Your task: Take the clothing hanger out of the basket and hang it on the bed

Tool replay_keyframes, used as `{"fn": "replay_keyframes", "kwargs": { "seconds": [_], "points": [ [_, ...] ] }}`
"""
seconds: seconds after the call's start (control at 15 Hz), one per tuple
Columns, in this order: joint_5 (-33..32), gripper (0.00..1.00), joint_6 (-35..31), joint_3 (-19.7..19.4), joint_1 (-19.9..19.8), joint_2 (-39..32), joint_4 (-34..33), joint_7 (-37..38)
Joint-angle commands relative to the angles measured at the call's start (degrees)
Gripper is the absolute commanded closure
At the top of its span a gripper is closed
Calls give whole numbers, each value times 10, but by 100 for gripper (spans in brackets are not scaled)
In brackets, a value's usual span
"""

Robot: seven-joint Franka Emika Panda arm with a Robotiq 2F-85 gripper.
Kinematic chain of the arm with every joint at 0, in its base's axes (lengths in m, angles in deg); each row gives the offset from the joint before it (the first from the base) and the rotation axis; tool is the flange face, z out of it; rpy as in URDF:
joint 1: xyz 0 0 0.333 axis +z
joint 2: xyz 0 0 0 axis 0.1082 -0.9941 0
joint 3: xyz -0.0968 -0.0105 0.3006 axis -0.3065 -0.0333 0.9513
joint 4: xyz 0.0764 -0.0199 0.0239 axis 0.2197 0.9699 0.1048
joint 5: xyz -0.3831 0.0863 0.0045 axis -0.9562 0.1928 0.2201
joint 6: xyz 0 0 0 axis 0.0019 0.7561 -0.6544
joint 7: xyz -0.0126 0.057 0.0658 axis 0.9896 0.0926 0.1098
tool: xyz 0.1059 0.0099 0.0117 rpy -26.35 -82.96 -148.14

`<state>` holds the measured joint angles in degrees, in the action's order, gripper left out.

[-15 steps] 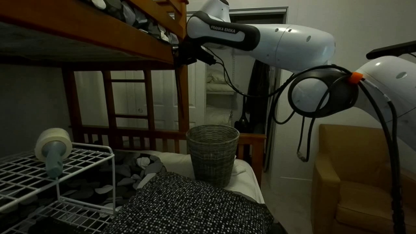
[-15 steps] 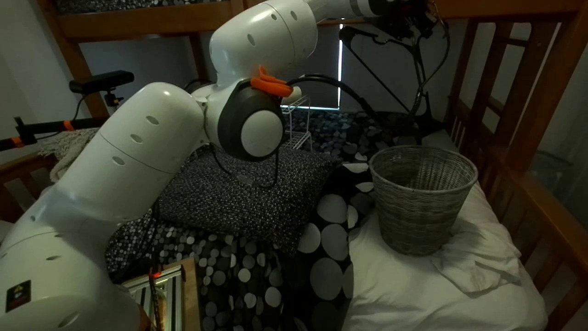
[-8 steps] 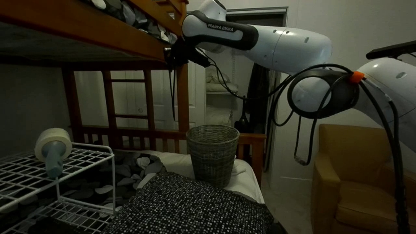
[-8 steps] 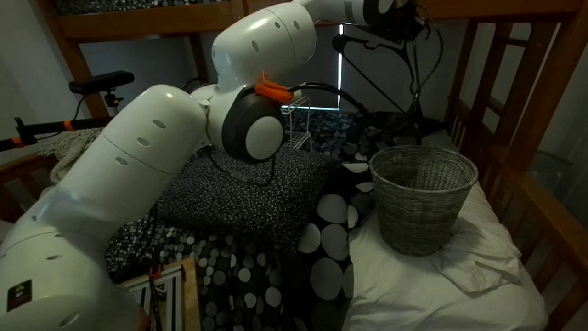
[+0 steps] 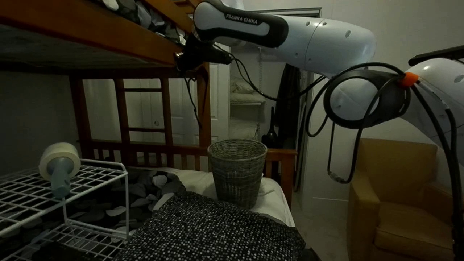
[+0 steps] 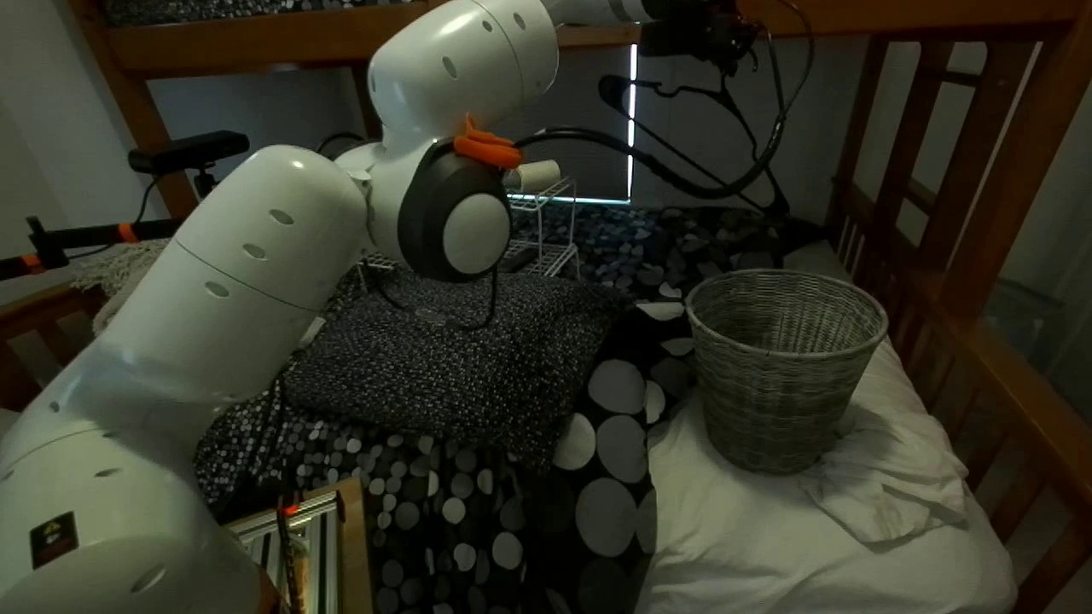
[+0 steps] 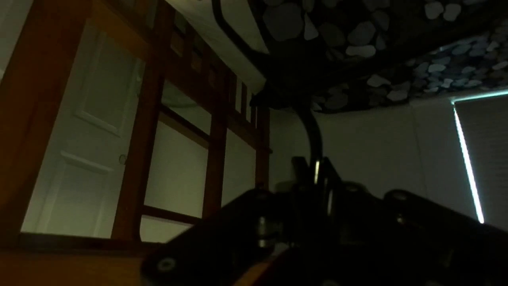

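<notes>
Newly shifted hanger point(image 7: 291, 89) (hook point(image 7: 313, 129) between fingers point(image 7: 302, 174))

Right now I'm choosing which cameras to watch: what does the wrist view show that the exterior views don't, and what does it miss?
Only the wrist view shows how the clothing hanger is clamped between the fingers; in the exterior views that grip is dark. Only the exterior views show the basket, the white wire rack and the robot's white arm. All share the clothing hanger and the wooden bunk bed.
</notes>
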<state>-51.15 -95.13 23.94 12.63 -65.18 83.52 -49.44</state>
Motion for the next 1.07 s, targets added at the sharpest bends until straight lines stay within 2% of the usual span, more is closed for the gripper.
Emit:
{"fn": "replay_keyframes", "kwargs": {
  "seconds": [0.0, 0.13, 0.4, 0.53, 0.93, 1.0],
  "points": [
    [-45, 98, 41, -26, 25, 44, 13, -60],
    [-70, 98, 51, -38, 37, 64, 11, -96],
    [-100, 98, 50, -62, 54, 95, -2, -41],
    [-102, 98, 32, -62, 52, 103, -6, -59],
    [-3, 98, -86, 11, -12, 87, -4, -104],
    [24, 98, -81, 28, -31, 92, 2, -117]
  ]
}}
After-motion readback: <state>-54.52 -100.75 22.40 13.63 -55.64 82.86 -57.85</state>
